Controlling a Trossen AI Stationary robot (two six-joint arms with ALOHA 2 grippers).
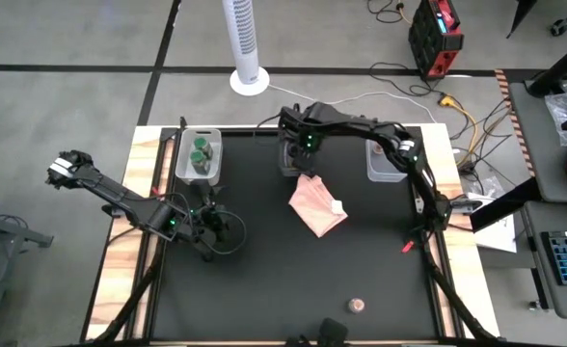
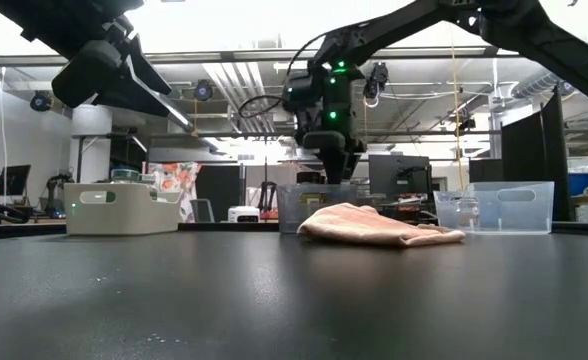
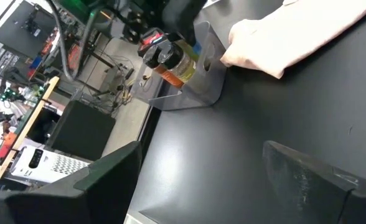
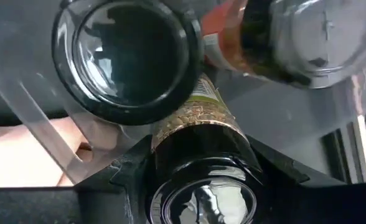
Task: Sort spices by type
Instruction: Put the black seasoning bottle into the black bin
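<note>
My right gripper [image 1: 294, 152] reaches to the clear middle bin [image 1: 285, 170] at the table's far side and is shut on a dark-lidded spice jar [image 3: 172, 61], which it holds at the bin's top. Two more dark-lidded jars [image 4: 130, 56] [image 4: 307, 34] lie inside that bin. Green-lidded jars [image 1: 200, 154] stand in the left bin [image 1: 181, 154]. A pinkish-tan-lidded jar [image 1: 356, 306] stands alone near the table's near edge. My left gripper [image 1: 214, 227] is open, low over the table's left part, and touches nothing. My right gripper pinches the jar between its two fingers [image 4: 133, 177] at the dark lid end [image 4: 201, 186]. It comes from above, and the jar body [image 4: 195, 115] points away from the wrist toward the bin's floor. The jar is tilted and lifted clear of the table.
A crumpled pink cloth [image 1: 317, 204] lies on the table just near of the middle bin. A clear right bin [image 1: 385, 162] stands at the far right. A white tower fan [image 1: 246, 43] and cables are on the floor beyond the table.
</note>
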